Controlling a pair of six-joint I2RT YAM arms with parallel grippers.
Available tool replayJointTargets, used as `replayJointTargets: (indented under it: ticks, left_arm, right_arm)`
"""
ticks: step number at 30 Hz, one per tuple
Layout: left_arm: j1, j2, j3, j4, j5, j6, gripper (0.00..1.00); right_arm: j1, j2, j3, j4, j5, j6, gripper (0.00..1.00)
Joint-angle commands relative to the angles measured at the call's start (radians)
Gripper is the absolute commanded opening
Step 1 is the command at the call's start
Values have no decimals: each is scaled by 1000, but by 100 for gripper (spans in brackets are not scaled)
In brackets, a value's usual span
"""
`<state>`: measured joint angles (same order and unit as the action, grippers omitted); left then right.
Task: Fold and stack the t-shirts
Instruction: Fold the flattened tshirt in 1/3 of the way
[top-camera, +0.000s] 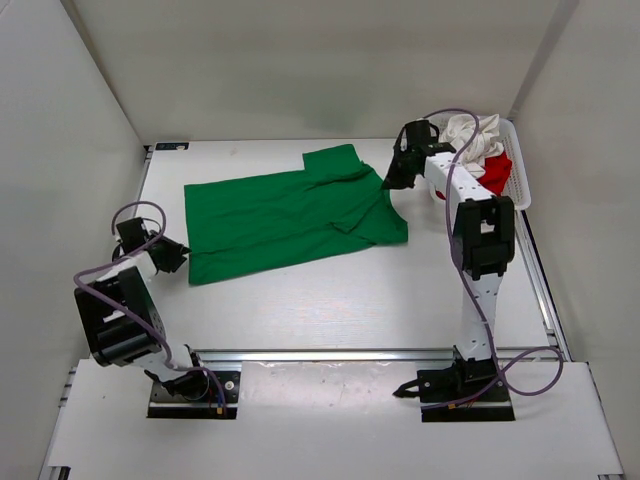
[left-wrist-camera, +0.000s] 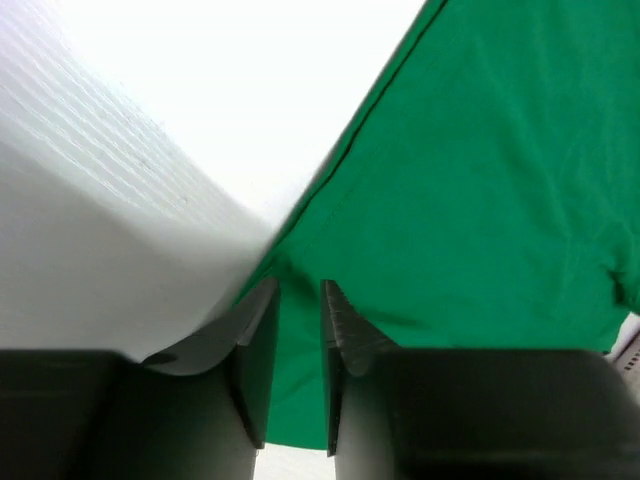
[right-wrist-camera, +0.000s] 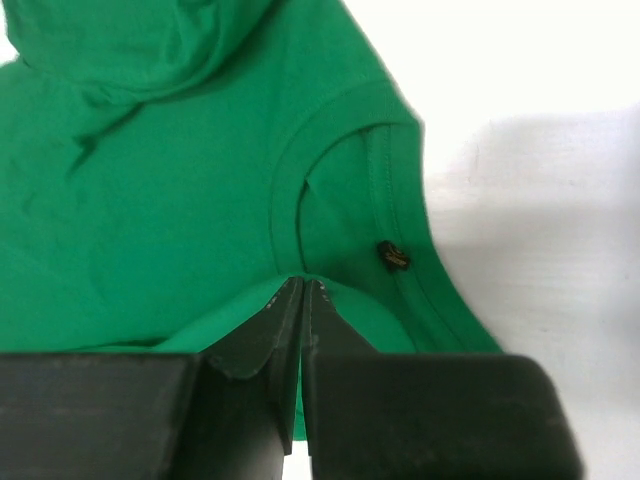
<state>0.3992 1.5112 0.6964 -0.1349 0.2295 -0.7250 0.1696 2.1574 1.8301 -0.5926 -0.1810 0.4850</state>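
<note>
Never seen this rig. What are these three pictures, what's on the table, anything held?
Two robot arms stand at the near edge of a table. The wide picture looks down from above and behind them; the other two come from a camera on each wrist. A green t-shirt lies spread on the table; a white t-shirt and a red t-shirt sit bunched in a basket far right. The right gripper is shut, pinching the green one near its collar. The left gripper sits at the hem, jaws slightly apart, seemingly holding nothing.
</note>
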Motion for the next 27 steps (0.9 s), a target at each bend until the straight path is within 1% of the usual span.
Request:
replayJointTargets:
  ticks: [1,2,3,4,5,6,7,8,9,10,11,12,13,14,17,18,21,26,27]
  left_arm:
    - [23,-101,34,34,15,-16,41]
    - [20,-133,37,23,11,-7,43]
    - [13,-153,35,5,8,7,44]
    - [3,-193,26,-11,2,25,44]
    - [-6,-233,2,-25,-10,38,44]
    - [-38,-284,-14,-35,-16,61,45]
    - [-68,-339,-50,-51,-30,87,45]
    - [-97,-359,-101,-61,-44,99,47]
    - [-103,-402,-163,-58,-35,96,48]
    - [-115,-420,-199,-58,-29,96,49]
    - [-117,-448,-262,-43,-10,88,49]
    - [-108,-460,-293,-37,2,87,49]
    - [-115,-457,-313,-31,1,81,49]
    - [-108,-445,-313,-32,13,72,48]
    - [-111,-424,-311,-8,37,46,47]
    - [-102,-404,-305,-2,33,41,49]
    - [-117,-378,-310,24,30,24,50]
    - [-125,-309,-317,63,17,-1,50]
    - [-120,-298,-317,72,22,-14,50]
  right_arm:
    - [5,27,142,-35,-8,-16,1]
    - [2,33,182,-51,-14,-19,6]
    - [7,36,187,-67,-23,-19,12]
    - [8,13,199,-70,-20,-22,15]
    - [8,-17,177,-70,-6,-29,22]
    - [14,-39,154,-55,11,-32,26]
    - [22,-91,82,-26,15,-36,30]
    - [16,-153,-33,28,14,-30,33]
    - [11,-242,-164,62,12,-13,34]
    - [7,-281,-237,136,6,-2,34]
    - [-1,-365,-388,218,0,19,33]
    - [-14,-445,-525,258,-11,39,30]
    - [-21,-471,-582,314,-12,44,23]
    - [-41,-517,-704,357,-15,55,21]
    - [-71,-527,-749,361,-21,23,23]
    - [-81,-519,-752,358,-34,12,24]
    - [-93,-490,-743,369,-26,-15,28]
    - [-104,-409,-703,378,-64,-40,29]
    - [-90,-397,-691,372,-67,-40,29]
